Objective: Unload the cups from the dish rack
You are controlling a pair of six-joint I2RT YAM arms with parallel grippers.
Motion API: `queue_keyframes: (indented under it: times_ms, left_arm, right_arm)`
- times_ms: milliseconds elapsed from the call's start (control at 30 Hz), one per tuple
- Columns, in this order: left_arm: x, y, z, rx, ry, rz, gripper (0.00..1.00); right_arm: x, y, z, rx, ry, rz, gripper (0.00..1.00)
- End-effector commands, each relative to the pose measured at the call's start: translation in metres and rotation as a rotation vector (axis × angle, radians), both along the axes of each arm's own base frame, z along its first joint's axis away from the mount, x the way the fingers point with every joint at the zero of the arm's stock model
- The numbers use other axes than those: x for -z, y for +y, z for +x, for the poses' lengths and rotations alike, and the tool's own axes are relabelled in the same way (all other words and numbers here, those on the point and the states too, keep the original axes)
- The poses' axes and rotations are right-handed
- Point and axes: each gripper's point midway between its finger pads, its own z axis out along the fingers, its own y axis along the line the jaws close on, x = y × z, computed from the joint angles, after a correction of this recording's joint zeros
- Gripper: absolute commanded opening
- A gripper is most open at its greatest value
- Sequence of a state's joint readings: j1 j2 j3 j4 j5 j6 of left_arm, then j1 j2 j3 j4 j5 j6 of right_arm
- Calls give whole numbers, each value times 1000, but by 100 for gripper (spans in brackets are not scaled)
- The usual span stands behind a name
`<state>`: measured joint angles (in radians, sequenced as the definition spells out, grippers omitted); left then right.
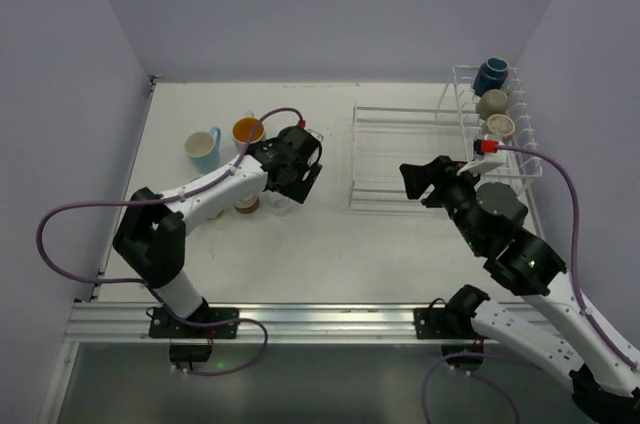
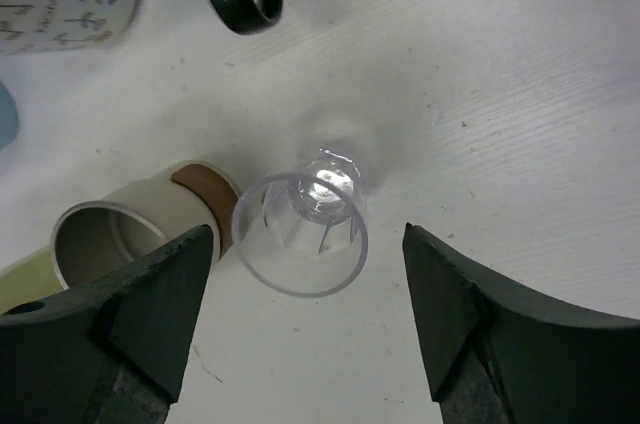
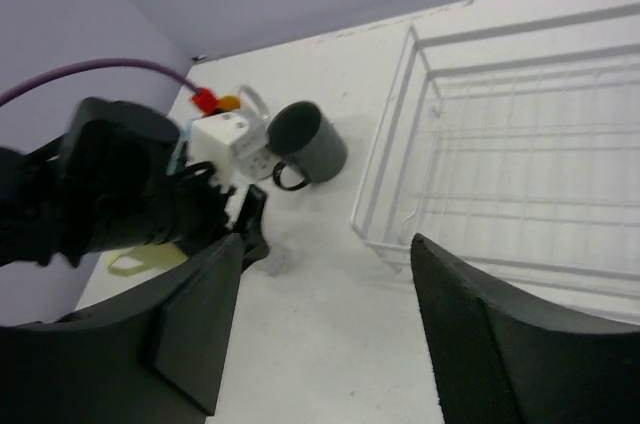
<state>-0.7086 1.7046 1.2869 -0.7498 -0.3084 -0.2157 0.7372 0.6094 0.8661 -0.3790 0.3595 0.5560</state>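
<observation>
Three cups (image 1: 492, 102) stood in the tall end of the dish rack (image 1: 354, 154) in the overhead view, with others grouped on the bench (image 1: 330, 244) by the left pincer (image 1: 292, 184). Its wrist camera showed the jaws wide apart around an upright glass cup (image 2: 300, 234), not touching it. Seen from the right wrist, the right pincer (image 3: 328, 249) hung parted and empty beside the rack's flat section, near a black cup (image 3: 308, 142).

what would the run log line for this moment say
left gripper: open, astride clear glass cup on table | right gripper: open, empty, by dish rack | three cups in rack
</observation>
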Motion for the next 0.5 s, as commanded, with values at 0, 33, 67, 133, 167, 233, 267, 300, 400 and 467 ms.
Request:
queue_keyframes:
  times_ms: [0, 33, 67, 133, 167, 233, 267, 300, 400, 467]
  left_arm:
    - [-101, -13, 20, -14, -274, -191, 82]
    - [-112, -12, 17, -14, -309, -225, 90]
    - [-141, -11, 9, -5, -379, -300, 93]
    - [-159, -23, -6, 58, -429, -426, 96]
    - [-186, -19, -21, 81, -490, -515, 97]
    - [-191, -21, -40, 140, -507, -621, 99]
    - [-211, -12, -55, 163, -561, -684, 100]
    - [-203, -11, -64, 183, -553, -702, 100]
    - [-204, 8, -87, 196, -608, -754, 100]
    - [-206, 20, -98, 195, -651, -784, 100]
  right_arm:
    - [-35, -50, 22, 260, -68, -79, 58]
    - [-49, -63, 24, 312, -93, -102, 52]
    - [-54, -75, 27, 363, -94, -122, 47]
    - [-66, -103, 41, 462, -92, -152, 46]
    - [-64, -110, 45, 480, -71, -170, 46]
    - [-62, -130, 62, 550, -28, -210, 51]
    - [-60, -136, 67, 574, -15, -225, 53]
    - [-51, -149, 78, 619, 25, -258, 55]
    - [-43, -174, 93, 689, 75, -267, 61]
    - [-30, -177, 107, 670, 127, -261, 65]
